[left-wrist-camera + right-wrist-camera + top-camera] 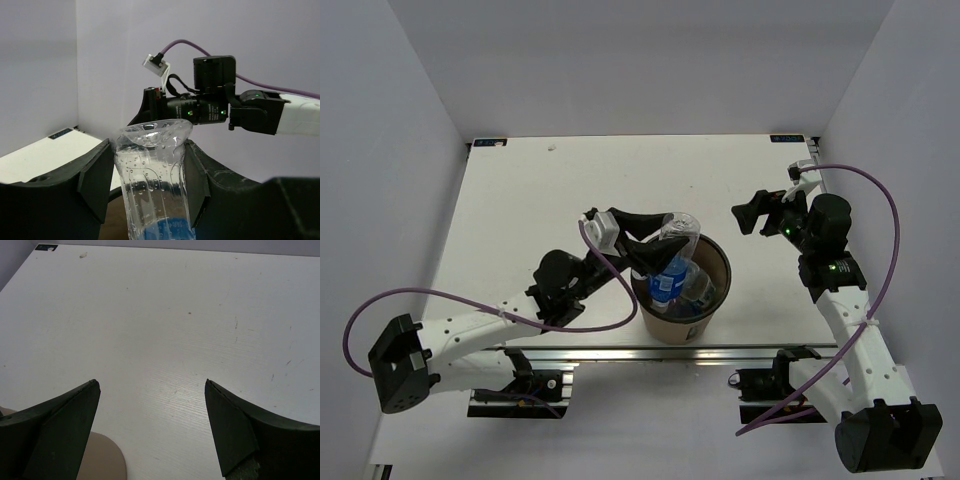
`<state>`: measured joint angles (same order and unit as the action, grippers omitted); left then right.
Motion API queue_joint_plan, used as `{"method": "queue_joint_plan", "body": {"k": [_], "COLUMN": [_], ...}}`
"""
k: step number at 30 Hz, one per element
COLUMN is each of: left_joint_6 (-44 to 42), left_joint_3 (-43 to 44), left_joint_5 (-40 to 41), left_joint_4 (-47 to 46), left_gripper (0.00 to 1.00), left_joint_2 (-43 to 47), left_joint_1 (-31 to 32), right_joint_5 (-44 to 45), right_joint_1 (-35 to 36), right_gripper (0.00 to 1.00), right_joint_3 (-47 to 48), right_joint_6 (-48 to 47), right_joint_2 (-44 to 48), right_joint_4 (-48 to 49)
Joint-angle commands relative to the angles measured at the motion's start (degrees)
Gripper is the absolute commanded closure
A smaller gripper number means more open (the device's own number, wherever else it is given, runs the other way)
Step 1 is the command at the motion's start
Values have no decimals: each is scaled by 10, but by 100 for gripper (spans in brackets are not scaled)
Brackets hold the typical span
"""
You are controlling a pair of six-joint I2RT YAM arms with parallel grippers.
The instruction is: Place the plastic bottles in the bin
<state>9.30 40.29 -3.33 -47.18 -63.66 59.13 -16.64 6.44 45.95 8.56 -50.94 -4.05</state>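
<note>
On the white table (540, 200) the bin (678, 328) stands near the front edge, between the two arms, and the step in hand looks like the drop itself. The left arm (480, 325) reaches in high from the left, elbow bent, its wrist turned towards the bin's mouth. The right arm (840, 300) is folded upright on the right, well apart from the bin and pointing over bare table. A bottle (680, 232) hangs over the far-left part of the mouth, tilted. Its blue label is already inside the rim as the top view shows it, and the wrist view has its clear base end uppermost. A second bottle (700, 285) lies inside the bin beside it. The left gripper (660, 250) is clamped on the held bottle, its pads (95, 185) pressed flat against both sides of the clear body (152, 165). The right gripper (752, 215) stands wide apart with nothing between its fingers — only tabletop shows there (151, 385). The next move calls for little, I judge: spread the left fingers and let the bottle fall, then lift clear of the rim without nudging the bin. No other bottle shows on the table in any view — so this may be the last one.
</note>
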Motion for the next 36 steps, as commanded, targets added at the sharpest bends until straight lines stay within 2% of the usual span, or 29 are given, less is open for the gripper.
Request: {"method": "queue_joint_plan", "body": {"k": [1,6,7,8,10,12,17,18,21,25,28,29,36], "left_joint_6": [-28,-34,-33,-40,-46,-52,-59,-59,-61,-65,-67,-68,-65], "left_joint_3": [-29,7,13,26,33,41,56,61,65,66,71,73,87], "left_joint_5": [-12,3,10,11,12,7,-9,-11,-19,-23,-27,-27,-21], "left_joint_4": [138,157,159,162,169,171,183,188,195,200,204,205,212], "left_gripper": [100,100,97,91,84,70,62,54,46,27,23,2,2], "left_joint_2": [-41,-94,-103,-105,-108,-111,-123,-121,-113,-96,-85,-83,-85], "left_joint_1": [5,5,5,5,5,5,5,5,5,5,5,5,5], "right_joint_5": [4,-4,-2,-1,3,3,2,2,2,3,3,3,3], "right_joint_1": [-2,-2,-2,-2,-2,-2,-2,-2,-2,-2,-2,-2,-2], "right_gripper": [11,11,11,11,11,11,11,11,11,11,11,11,11], "right_joint_3": [-1,2,2,2,2,2,3,3,3,3,4,3,3], "right_joint_6": [-5,-2,-3,-3,-4,-5,-4,-3,-4,-4,-5,-5,-5], "right_joint_2": [5,-1,0,2,5,6,3,3,3,2,2,2,0], "right_joint_4": [34,33,33,33,34,34,34,34,34,34,34,34,34]}}
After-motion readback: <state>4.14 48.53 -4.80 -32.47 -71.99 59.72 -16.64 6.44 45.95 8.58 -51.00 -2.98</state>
